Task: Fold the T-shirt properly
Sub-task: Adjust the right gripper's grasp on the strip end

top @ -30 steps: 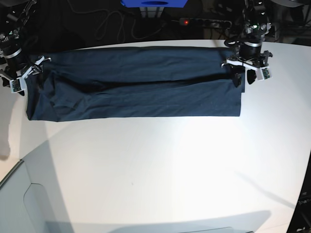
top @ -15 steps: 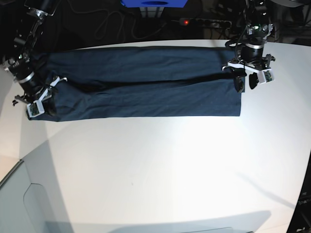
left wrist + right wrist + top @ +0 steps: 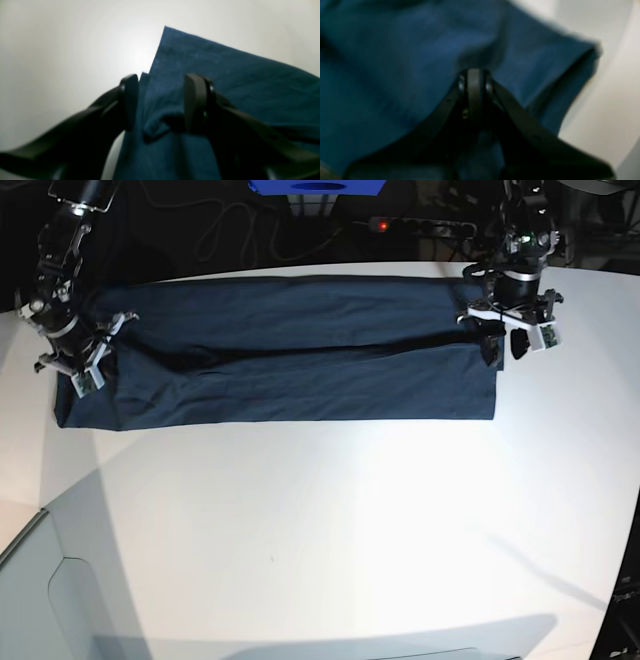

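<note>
- While the T-shirt (image 3: 290, 350) lies along the bench (image 3: 350, 520) far edge, right end effector (image 3: 475, 77) is shut over its fabric.
- Left end effector (image 3: 160, 100) stands wide, straddling a fold.

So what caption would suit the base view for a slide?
Two grippers, left and right, at opposite ends of a folded navy T-shirt on a white table.

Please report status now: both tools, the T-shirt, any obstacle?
Left tool open, straddling a fold at the T-shirt end. Right tool shut over the other end. T-shirt flat on table, folded lengthwise. No obstacle seen.
</note>
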